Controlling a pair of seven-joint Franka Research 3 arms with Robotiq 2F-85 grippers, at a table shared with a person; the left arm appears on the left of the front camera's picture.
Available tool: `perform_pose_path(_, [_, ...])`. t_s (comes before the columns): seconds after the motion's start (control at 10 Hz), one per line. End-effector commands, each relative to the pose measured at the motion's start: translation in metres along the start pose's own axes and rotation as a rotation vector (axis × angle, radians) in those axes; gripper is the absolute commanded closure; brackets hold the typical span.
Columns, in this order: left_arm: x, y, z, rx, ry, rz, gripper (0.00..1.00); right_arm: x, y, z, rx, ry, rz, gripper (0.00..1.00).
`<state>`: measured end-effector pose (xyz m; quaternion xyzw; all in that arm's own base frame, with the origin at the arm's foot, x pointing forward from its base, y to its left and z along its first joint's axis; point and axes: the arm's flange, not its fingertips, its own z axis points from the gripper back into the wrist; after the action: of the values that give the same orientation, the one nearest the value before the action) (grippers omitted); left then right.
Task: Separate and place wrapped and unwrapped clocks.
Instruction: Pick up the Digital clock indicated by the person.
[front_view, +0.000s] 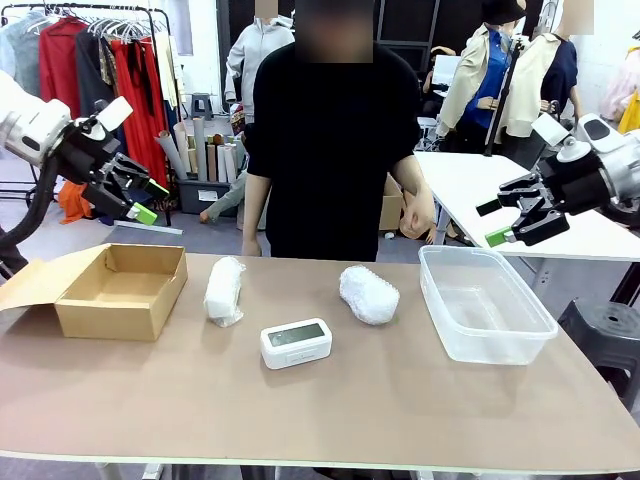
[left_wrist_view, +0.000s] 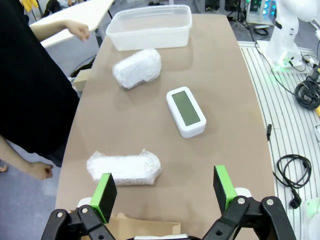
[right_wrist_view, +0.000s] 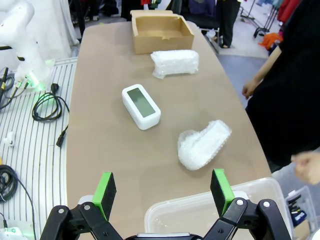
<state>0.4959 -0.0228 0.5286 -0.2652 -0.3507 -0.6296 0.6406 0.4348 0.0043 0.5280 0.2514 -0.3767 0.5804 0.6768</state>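
Note:
A bare white digital clock (front_view: 296, 342) with a grey screen lies face up near the table's middle, also seen as clock (left_wrist_view: 186, 111) and clock (right_wrist_view: 141, 106). One bubble-wrapped lump (front_view: 224, 290) lies left of it, close to the cardboard box; it shows as lump (left_wrist_view: 124, 167) and lump (right_wrist_view: 174, 63). A second wrapped lump (front_view: 368, 294) lies right of centre, seen as lump (left_wrist_view: 137, 67) and lump (right_wrist_view: 204, 144). My left gripper (front_view: 147, 200) hangs open above the table's left end, empty (left_wrist_view: 165, 192). My right gripper (front_view: 494, 222) hangs open above the tub's far side, empty (right_wrist_view: 163, 191).
An open brown cardboard box (front_view: 122, 290) sits at the table's left end. A clear plastic tub (front_view: 484, 303) stands at the right end. A person in black (front_view: 335, 140) stands at the far edge with arms down. Another table (front_view: 500, 190) stands behind on the right.

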Motion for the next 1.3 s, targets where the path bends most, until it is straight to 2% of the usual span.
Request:
perform_pose_path(0.0, [0.0008,-0.0001,0.0001,0.0,-0.001,-0.002,0.0,0.0018,0.0006,-0.0001,0.001,-0.005,0.004,0.0])
perform_pose_path(1.2, [0.0008,-0.0001,0.0001,0.0,-0.001,-0.002,0.0,0.0018,0.0006,-0.0001,0.001,-0.005,0.004,0.0])
